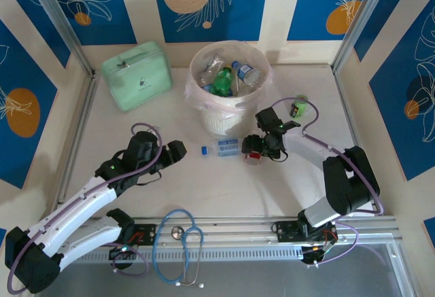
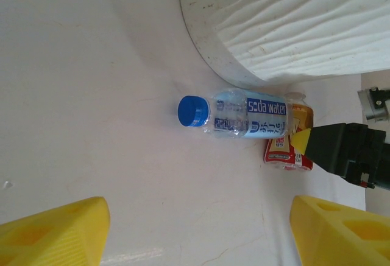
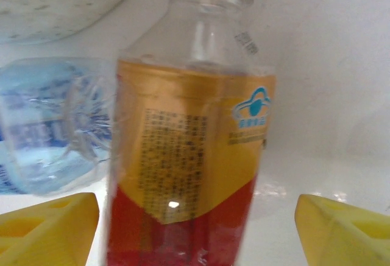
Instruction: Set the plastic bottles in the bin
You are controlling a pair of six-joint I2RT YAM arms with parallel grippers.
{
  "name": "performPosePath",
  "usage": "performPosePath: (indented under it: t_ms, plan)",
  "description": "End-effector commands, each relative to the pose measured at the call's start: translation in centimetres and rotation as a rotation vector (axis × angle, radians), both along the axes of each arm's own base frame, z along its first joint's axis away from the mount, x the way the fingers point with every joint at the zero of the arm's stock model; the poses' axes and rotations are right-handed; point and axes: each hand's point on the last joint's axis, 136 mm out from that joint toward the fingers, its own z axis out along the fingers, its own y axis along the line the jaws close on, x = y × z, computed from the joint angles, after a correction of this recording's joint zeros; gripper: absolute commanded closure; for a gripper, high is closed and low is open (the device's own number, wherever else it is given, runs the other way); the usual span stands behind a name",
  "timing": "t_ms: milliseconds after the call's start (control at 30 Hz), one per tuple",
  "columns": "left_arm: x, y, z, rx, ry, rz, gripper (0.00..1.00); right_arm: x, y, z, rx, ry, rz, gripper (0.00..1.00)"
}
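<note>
Straddling the red-and-yellow labelled bottle (image 3: 189, 175) with the right claw (image 3: 196, 208): yellow fingers (image 3: 49, 226) stand either side of it, a gap visible on the far side, so the jaws are open and not yet clamped. Bottle lies on the bench (image 1: 224, 188) just in front of the bin (image 1: 221, 121).

Left claw (image 2: 200, 211) open wide, nothing between its fingers, aimed at the soda-water bottle (image 2: 237, 115), which lies on its side beside the bin wall, blue cap pointing away from the red-and-yellow one. The two bottles touch or nearly so; cannot tell which.

Bin already holds several bottles, a green one (image 1: 223, 79) among them. Two left on the bench.

Step in hand, as judged: grasp of the red-and-yellow bottle by the right arm.

Next move calls for closing squarely on the label band, lifting clear of the neighbouring bottle without rolling it, then rising above the rim and liner before release. Left arm to wait, keeping clear of the right.
</note>
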Motion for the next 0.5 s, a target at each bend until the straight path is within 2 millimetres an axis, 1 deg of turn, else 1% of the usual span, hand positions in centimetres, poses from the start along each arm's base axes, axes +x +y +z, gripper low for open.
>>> performPosePath:
  t_ms: [0,167,400,467]
  plan:
    - [0.2,0.0,1.5,-0.029,-0.020,0.003,0.22,-0.5,-0.5,-0.3,-0.050,0.043,-0.026,0.17]
    - [0.2,0.2,1.6,-0.033,-0.027,0.007,0.22,-0.9,0.2,-0.6,-0.078,0.063,-0.001,0.20]
    - [0.2,0.4,1.3,-0.029,-0.023,0.010,0.22,-1.7,1.2,-0.5,-0.096,0.057,0.037,0.35]
    - [0.2,0.5,1.1,-0.026,-0.017,0.014,0.22,-1.9,1.6,-0.3,-0.097,0.044,0.058,0.37]
